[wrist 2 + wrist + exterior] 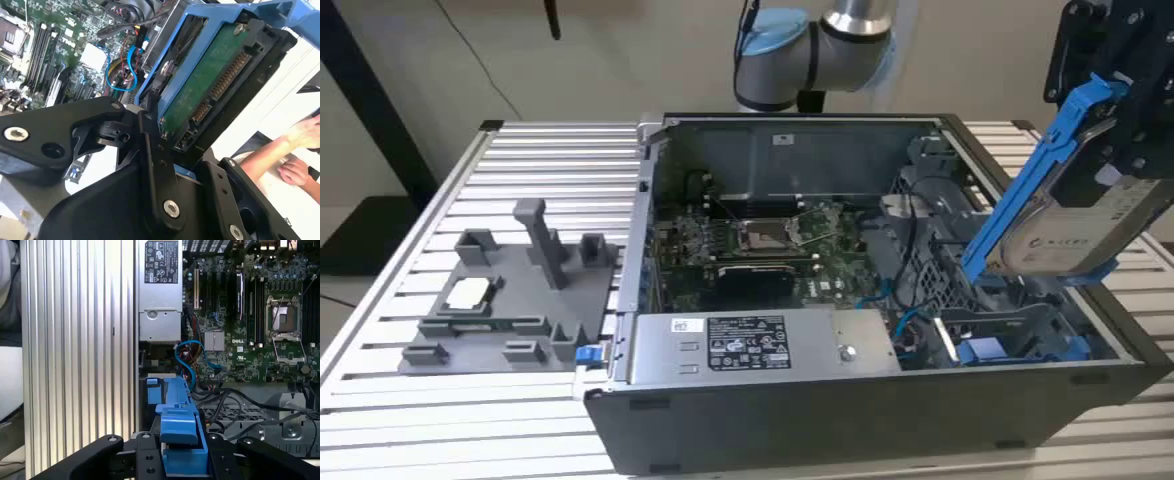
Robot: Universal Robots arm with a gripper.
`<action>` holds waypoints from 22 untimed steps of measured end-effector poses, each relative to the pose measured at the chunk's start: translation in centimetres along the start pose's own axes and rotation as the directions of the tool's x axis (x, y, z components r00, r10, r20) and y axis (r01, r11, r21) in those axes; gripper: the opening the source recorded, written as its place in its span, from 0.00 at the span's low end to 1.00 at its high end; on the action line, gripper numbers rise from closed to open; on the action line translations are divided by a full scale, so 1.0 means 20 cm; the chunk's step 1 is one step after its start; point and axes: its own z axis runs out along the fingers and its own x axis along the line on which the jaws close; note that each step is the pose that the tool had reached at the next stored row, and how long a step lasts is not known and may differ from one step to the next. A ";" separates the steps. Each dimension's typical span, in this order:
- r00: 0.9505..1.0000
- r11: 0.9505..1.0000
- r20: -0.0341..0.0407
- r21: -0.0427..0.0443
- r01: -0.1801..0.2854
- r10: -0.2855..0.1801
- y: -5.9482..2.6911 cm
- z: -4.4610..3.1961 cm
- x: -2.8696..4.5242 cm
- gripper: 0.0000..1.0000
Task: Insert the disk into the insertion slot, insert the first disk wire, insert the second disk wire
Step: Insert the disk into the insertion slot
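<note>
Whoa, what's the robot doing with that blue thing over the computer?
The robot arm's gripper is clamped on the disk, a silver hard drive in a blue frame. It holds the disk tilted in the air above the open computer case. The disk is not yet in the insertion slot, the grey metal bay below it at the exterior view's right.

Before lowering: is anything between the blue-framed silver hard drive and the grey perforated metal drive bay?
Nothing visible does. The blue-framed silver hard drive, held by the gripper, hangs tilted over the grey metal drive bay; loose black cables run close by its perforated wall.
</note>
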 end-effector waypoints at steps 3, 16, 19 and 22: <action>1.000 1.000 0.000 0.000 0.000 0.000 0.000 0.000 0.000 0.33; 1.000 1.000 0.000 0.000 -0.001 0.001 -0.001 0.018 0.001 0.33; 1.000 1.000 0.000 0.000 -0.001 0.001 -0.005 0.035 0.004 0.33; 1.000 1.000 0.000 0.000 -0.001 0.001 -0.011 0.052 0.010 0.33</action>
